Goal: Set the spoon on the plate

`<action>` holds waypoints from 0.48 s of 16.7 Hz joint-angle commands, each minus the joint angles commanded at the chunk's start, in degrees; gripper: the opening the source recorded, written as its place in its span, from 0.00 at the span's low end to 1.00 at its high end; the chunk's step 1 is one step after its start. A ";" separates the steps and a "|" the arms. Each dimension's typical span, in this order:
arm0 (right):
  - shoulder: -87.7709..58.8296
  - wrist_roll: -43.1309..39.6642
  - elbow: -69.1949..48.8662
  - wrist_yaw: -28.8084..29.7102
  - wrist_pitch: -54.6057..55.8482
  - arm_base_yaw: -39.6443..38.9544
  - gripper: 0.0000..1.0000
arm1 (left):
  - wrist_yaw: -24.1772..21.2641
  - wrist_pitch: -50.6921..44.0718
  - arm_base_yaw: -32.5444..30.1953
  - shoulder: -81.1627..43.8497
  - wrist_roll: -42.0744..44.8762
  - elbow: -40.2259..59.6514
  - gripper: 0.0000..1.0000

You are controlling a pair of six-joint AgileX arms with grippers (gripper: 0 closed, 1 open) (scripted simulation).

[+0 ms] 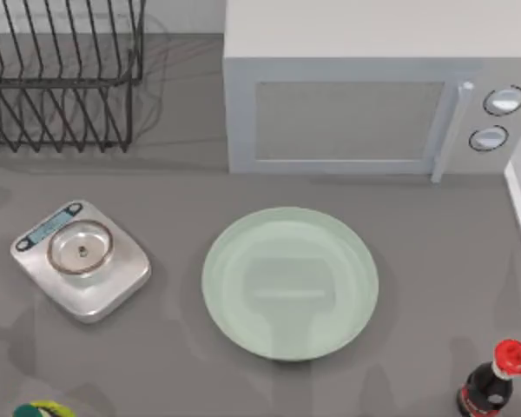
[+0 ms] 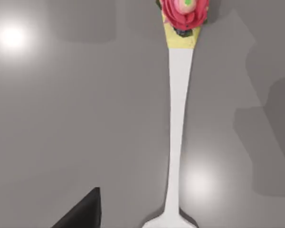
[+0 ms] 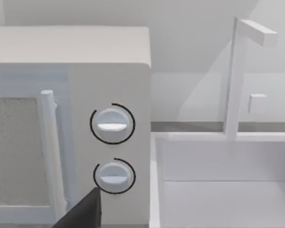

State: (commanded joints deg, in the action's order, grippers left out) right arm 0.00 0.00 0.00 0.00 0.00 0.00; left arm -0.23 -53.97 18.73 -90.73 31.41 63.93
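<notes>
One spoon [image 2: 179, 118] lies beside left hand [image 2: 80, 213].

The spoon [image 2: 179, 118] lies flat on the grey surface [image 2: 76, 118]. Its thin white handle runs straight from a pink rose-like knob [image 2: 184, 12], set on a yellow collar, to the start of the bowl. One dark fingertip of the left tool [image 2: 83, 213] shows beside the bowl end, apart from the spoon.

We see the plate [image 1: 290, 282] lying open mid-table; scale [image 1: 81, 259] toward the left edge, microwave [image 1: 373, 95] behind, bottle [image 1: 495, 382] at the front-right corner.
</notes>
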 joint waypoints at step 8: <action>0.00 0.00 0.00 0.00 0.00 0.00 1.00 | 0.04 -6.69 2.55 -11.51 4.22 9.21 1.00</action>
State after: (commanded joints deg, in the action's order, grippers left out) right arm 0.00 0.00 0.00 0.00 0.00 0.00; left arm -0.19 -60.66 21.28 -102.24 35.63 73.15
